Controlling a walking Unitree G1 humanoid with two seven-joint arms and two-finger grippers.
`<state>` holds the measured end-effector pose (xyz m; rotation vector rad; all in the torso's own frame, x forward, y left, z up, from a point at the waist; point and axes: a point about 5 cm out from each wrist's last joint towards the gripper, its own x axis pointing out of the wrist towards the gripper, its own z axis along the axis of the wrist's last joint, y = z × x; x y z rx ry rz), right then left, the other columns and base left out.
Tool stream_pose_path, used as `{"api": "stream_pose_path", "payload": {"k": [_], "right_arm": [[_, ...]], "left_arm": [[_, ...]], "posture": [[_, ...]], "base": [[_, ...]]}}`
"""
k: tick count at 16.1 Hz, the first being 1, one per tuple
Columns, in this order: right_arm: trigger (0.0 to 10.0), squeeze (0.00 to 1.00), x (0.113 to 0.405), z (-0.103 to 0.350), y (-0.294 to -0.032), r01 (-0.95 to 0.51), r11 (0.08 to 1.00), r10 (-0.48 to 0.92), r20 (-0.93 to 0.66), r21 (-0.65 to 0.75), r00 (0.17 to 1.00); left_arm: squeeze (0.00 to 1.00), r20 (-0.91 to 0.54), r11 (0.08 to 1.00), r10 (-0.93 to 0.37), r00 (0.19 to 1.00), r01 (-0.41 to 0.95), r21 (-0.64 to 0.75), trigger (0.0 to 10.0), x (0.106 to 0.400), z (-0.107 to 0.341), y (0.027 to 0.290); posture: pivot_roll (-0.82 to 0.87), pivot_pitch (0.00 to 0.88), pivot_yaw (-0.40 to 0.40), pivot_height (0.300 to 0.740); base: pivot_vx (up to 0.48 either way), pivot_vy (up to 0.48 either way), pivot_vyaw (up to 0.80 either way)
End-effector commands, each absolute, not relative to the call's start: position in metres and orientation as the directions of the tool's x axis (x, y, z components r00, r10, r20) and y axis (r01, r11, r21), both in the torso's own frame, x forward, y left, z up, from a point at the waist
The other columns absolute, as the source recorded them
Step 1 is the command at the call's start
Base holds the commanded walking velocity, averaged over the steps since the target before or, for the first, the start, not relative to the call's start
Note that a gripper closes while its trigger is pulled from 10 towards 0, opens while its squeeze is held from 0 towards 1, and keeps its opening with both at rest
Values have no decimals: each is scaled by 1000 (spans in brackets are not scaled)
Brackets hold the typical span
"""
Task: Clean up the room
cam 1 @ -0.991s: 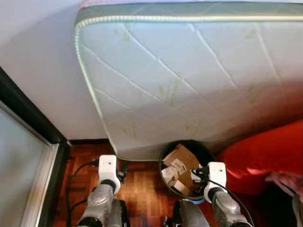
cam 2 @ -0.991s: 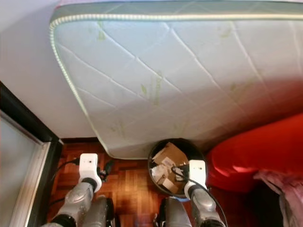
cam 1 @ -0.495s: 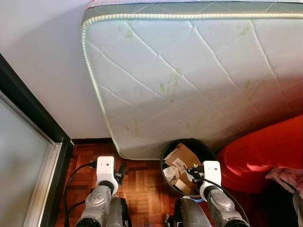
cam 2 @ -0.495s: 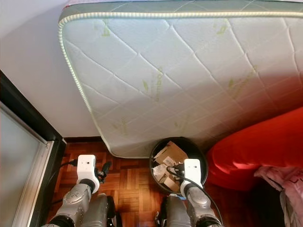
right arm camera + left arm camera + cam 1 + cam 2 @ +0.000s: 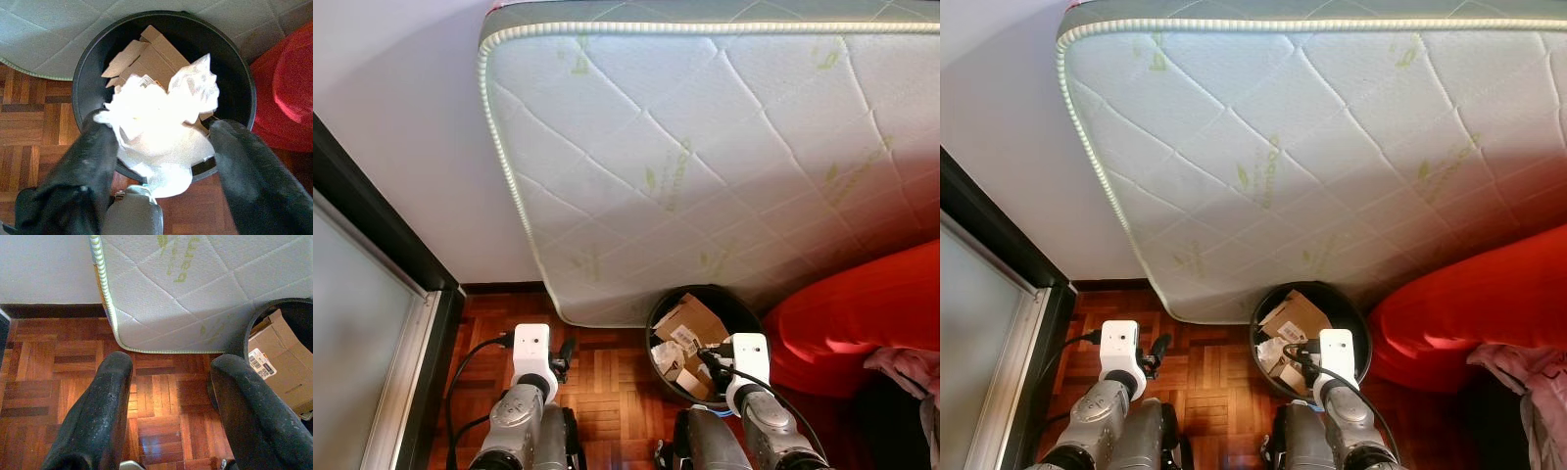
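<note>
A round black bin [image 5: 745, 311] stands on the parquet floor against the leaning mattress, with cardboard pieces [image 5: 691, 322] inside. My right gripper [image 5: 163, 125] hangs just over the bin's near rim [image 5: 82, 73], fingers spread wide. A crumpled white paper wad [image 5: 161, 142] sits between the fingers above the bin and touches one finger [image 5: 98, 147]. I cannot tell whether it is gripped. My left gripper [image 5: 171, 367] is open and empty, low over bare parquet to the left of the bin.
A white quilted mattress [image 5: 705, 147] leans on the wall behind the bin. A red cushion [image 5: 862, 313] lies right of the bin, with pink cloth [image 5: 906, 364] at its near edge. A dark door frame [image 5: 372, 245] runs along the left.
The whole picture has shifted a little, so the camera moved. My right gripper has edged slightly left and stays over the bin. The left arm has not moved.
</note>
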<state>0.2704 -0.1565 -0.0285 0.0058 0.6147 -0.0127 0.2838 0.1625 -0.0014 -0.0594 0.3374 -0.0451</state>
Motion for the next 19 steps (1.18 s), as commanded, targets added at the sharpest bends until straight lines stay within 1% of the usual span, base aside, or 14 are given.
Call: {"api": "stream_pose_path", "payload": {"k": [1,5,7,8,9,10,12,14,15,16,17,19], "right_arm": [[10000,1000,264,-34,-158,16,1000,-15,-607,-4,794],[10000,1000,262,-36,-158,7,1000,-14,-622,-14,783],[10000,1000,257,-41,-159,-3,999,-26,-660,-43,751],[10000,192,256,-42,-159,-9,999,-22,-668,-43,744],[10000,0,255,-43,-158,-20,999,-11,-673,-38,740],[10000,0,256,-43,-153,-40,999,14,-671,-23,741],[10000,0,255,-44,-152,-40,999,5,-684,-35,730],[10000,0,253,-46,-150,-38,999,24,-693,-5,720],[10000,408,253,-46,-148,-16,999,37,-691,36,722],[10000,1000,253,-46,-148,5,998,38,-695,60,718],[10000,1000,252,-46,-148,7,998,35,-696,58,717],[10000,1000,255,-44,-151,77,992,13,-680,102,734]], "left_arm": [[0,-374,996,-62,926,34,-83,10000,277,-10,161],[0,-378,996,-61,924,32,-83,10000,277,-10,161],[0,-379,996,-61,923,31,-84,10000,276,-11,161],[0,-379,996,-61,923,31,-84,10000,276,-11,161],[0,-379,996,-61,923,31,-84,10000,276,-11,161],[0,-379,996,-61,923,31,-85,10000,276,-11,161],[0,-380,996,-62,923,32,-85,10000,276,-11,161],[0,-380,996,-62,923,32,-84,10000,277,-11,161],[0,-380,996,-62,923,32,-84,10000,277,-11,161],[0,-381,996,-62,923,32,-83,10000,277,-11,161],[0,-381,996,-62,923,32,-83,10000,277,-11,161],[0,-381,996,-63,922,33,-83,10000,277,-11,160]], "posture": [[-61,212,-40,648],[-61,213,-41,648],[-60,216,-43,648],[-60,216,-43,648],[-60,217,-43,648],[-60,218,-43,648],[-60,219,-43,648],[-59,219,-42,648],[-59,219,-42,648],[-59,219,-42,648],[-59,219,-42,648],[-58,219,-41,648]], "base": [[0,0,0],[0,0,0],[0,0,0],[0,0,0],[0,0,0],[0,0,0],[0,0,0],[0,0,0],[0,0,0],[0,0,0],[0,0,0],[0,0,0]]}}
